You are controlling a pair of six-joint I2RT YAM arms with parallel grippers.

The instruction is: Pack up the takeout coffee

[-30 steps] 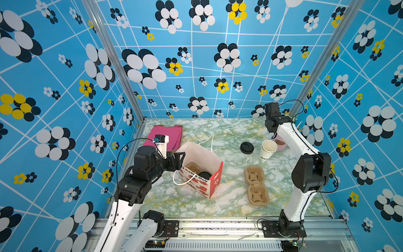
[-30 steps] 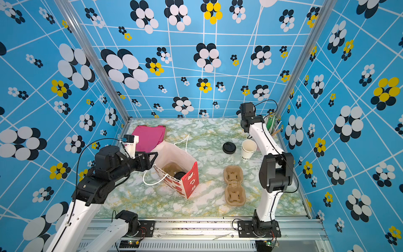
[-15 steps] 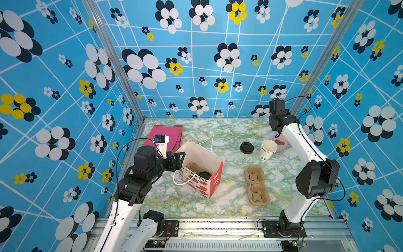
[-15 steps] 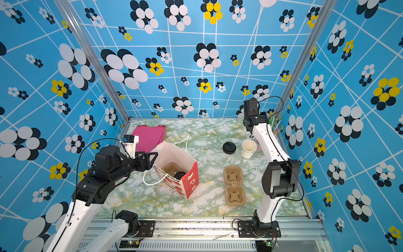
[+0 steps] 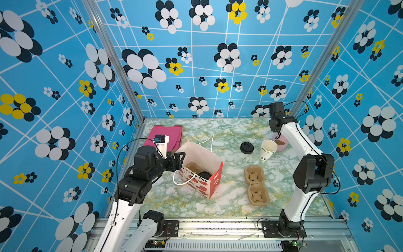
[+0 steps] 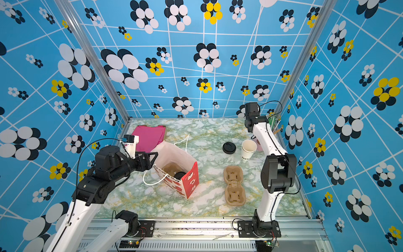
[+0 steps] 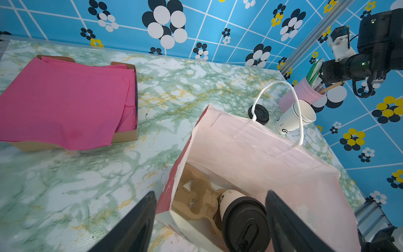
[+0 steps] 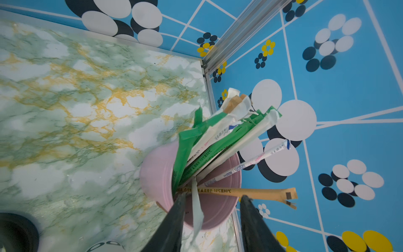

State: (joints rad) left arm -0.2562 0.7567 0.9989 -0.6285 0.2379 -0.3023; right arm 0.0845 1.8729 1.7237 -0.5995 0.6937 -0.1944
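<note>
The takeout coffee (image 7: 242, 220) is seen inside the paper bag (image 5: 214, 181), set in a cardboard carrier (image 7: 196, 196) at the bottom with its black lid up; whether it sits quite upright cannot be told. The left tool (image 7: 210, 194) is placed at the bag's rim with its jaws spread wide and nothing gripped, one jaw seemingly outside the bag's wall and one over the opening. The right tool (image 8: 213, 196) is poised above the pink holder (image 8: 157, 174) of wrapped straws (image 8: 218, 139) in a far corner of the tabletop (image 5: 229, 131). Its jaws are parted, and a loose white wrapper (image 8: 197, 209) hangs between them unpinched. The light bag could be snagged and dragged or tipped if the left tool is pulled back carelessly, and the coffee unseated. The holder could be toppled by an off-centre descent, or several straws caught at once. The lidless cups (image 5: 268, 149) and loose lid (image 5: 246, 147) lie near the right arm and could be swept aside.
</note>
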